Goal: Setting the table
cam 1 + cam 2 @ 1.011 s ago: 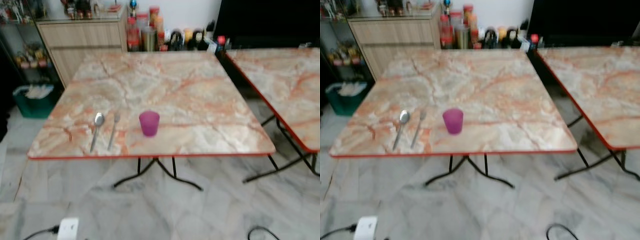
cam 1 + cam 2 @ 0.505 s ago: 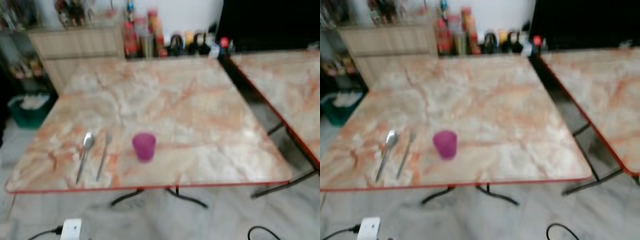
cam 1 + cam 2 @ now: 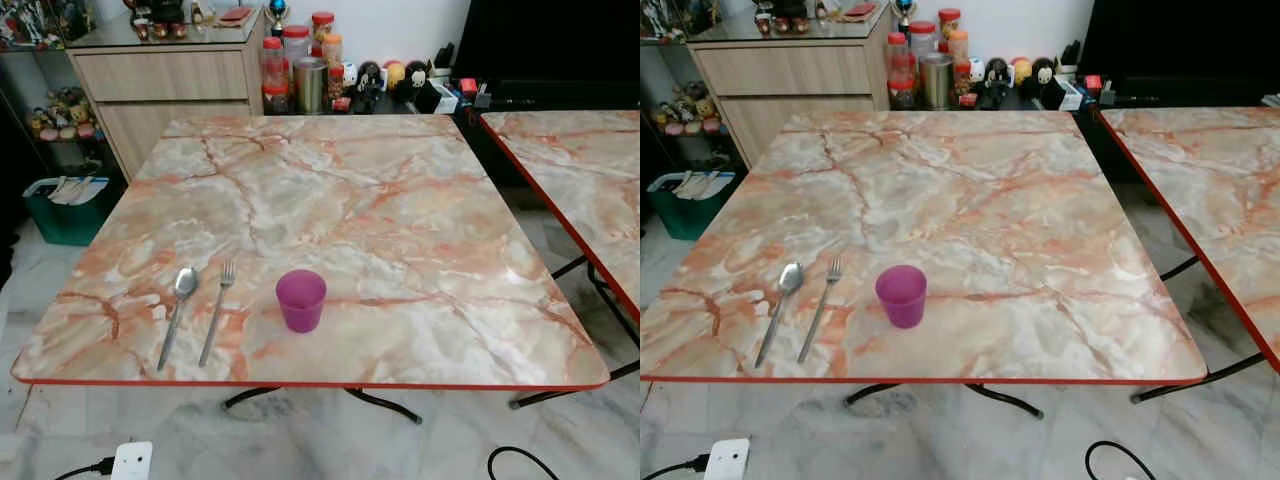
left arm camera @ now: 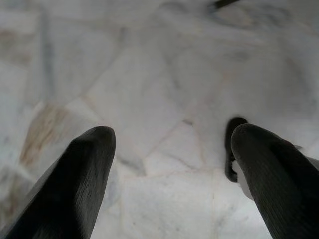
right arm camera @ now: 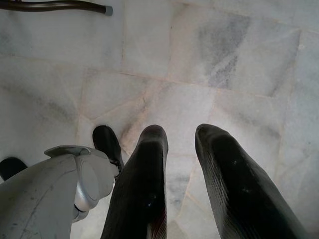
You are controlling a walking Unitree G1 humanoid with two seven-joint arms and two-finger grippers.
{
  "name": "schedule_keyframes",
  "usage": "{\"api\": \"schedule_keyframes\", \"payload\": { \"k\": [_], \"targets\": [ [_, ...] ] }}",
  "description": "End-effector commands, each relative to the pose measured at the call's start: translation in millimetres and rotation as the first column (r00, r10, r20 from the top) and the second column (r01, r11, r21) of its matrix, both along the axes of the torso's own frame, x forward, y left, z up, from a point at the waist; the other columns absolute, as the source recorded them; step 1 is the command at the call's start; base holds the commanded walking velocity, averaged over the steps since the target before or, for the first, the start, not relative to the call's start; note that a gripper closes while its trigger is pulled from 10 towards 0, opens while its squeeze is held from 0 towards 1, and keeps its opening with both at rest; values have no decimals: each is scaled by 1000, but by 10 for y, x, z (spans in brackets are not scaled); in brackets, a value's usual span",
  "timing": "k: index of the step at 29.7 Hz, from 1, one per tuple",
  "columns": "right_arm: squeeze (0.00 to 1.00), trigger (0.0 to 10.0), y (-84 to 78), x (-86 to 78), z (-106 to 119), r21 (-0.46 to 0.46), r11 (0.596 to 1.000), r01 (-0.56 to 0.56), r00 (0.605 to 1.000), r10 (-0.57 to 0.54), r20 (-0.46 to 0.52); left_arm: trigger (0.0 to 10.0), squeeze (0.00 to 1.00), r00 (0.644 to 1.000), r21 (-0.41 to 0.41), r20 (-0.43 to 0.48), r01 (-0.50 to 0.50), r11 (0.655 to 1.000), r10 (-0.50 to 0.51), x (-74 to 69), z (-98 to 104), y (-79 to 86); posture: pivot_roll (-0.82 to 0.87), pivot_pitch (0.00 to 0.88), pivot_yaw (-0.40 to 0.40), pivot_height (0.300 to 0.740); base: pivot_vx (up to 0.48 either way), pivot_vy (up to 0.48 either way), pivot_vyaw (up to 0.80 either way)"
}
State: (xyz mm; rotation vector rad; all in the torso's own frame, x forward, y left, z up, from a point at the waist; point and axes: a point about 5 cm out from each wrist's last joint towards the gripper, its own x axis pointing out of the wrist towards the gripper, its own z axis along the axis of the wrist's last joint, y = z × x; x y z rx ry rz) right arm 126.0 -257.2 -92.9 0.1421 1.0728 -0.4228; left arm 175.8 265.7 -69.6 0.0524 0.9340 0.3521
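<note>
- Cup [image 3: 301, 299], purple, stands near the counter's [image 3: 420, 250] front edge, just right of the fork [image 3: 216, 312] and spoon [image 3: 177, 315]; a careless reach could knock it over or off.
- Left end effector [image 4: 169, 164] hangs over the floor, fingers spread, empty; right end effector [image 5: 179, 169] likewise, fingers slightly parted, grasping nothing.
- Jars [image 3: 296, 72] stand behind the counter; their labels are too small to read.

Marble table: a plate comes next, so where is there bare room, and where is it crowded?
The table is bare right of the purple cup to its right edge, and across its far half toward the jars. The near-left corner is crowded: spoon, fork and cup side by side.
</note>
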Motion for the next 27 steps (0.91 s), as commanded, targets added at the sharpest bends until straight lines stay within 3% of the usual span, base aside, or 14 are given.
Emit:
{"api": "schedule_keyframes", "payload": {
  "k": [1, 3, 5, 10, 12, 13, 14, 15, 16, 19, 23, 27],
  "targets": [
    [0, 10000, -11, -42, -11, -1, 1000, 0, 1000, 0, -20, 10000, 0, 997, 9, -21, -73, 997, 73, -70, -31, 14, 33, 83, -9, 740, 0, 0, 0],
    [0, 10000, -12, -43, -12, -2, 1000, -2, 1000, 2, -22, 10000, 0, 991, 61, -19, -129, 990, 131, -88, -26, 40, 38, 83, -11, 740, 0, 0, 0],
    [0, 10000, -13, -45, -13, -5, 1000, -14, 999, 14, -33, 10000, 0, 962, 120, -2, -271, 955, 273, -138, -25, 67, 43, 84, -12, 740, 0, 0, 0],
    [0, 10000, -10, -41, -12, -5, 1000, -13, 999, 13, -31, 10000, 0, 946, 149, 21, -323, 935, 324, -147, -13, 78, 50, 83, -13, 740, 0, 0, 0],
    [0, 10000, -10, -40, -12, -4, 1000, -14, 999, 14, -31, 10000, 0, 936, 201, 76, -352, 914, 343, -228, 141, 510, 51, 83, -12, 740, 0, 0, 0],
    [0, 10000, -10, -40, -12, -4, 1000, -14, 999, 14, -31, 10000, 0, 935, 207, 82, -354, 912, 344, -238, 160, 557, 51, 83, -12, 740, 0, 0, 0],
    [0, 10000, -8, -38, -12, -3, 1000, -14, 999, 14, -29, 10000, 0, 917, 134, 175, -384, 914, 359, -88, 262, 611, 52, 81, -11, 740, 0, 0, 0],
    [0, 10000, -8, -38, -12, -3, 1000, -14, 999, 14, -29, 10000, 0, 917, 134, 175, -384, 914, 359, -88, 262, 611, 52, 81, -11, 740, 0, 0, 0],
    [0, 10000, -6, -36, -11, -2, 1000, -9, 1000, 9, -24, 10000, 0, 901, 76, 248, -385, 920, 356, 30, 329, 607, 48, 78, -8, 740, 0, 0, 0],
    [0, 10000, -6, -36, -11, -1, 1000, -7, 1000, 7, -22, 10000, 0, 906, 58, 295, -334, 941, 303, 137, 366, 541, 48, 77, -7, 740, 0, 0, 0],
    [0, 10000, -8, -39, -12, -3, 1000, -1, 1000, 1, -24, 10000, 0, 911, 73, 291, -324, 943, 291, 120, 347, 510, 49, 78, -4, 740, 0, 0, 0],
    [0, 10000, -12, -43, -12, -5, 1000, -2, 1000, 2, -26, 10000, 0, 876, 61, 324, -397, 916, 358, 6, 331, 550, 48, 80, 0, 740, 0, 0, 0]
  ]
}}
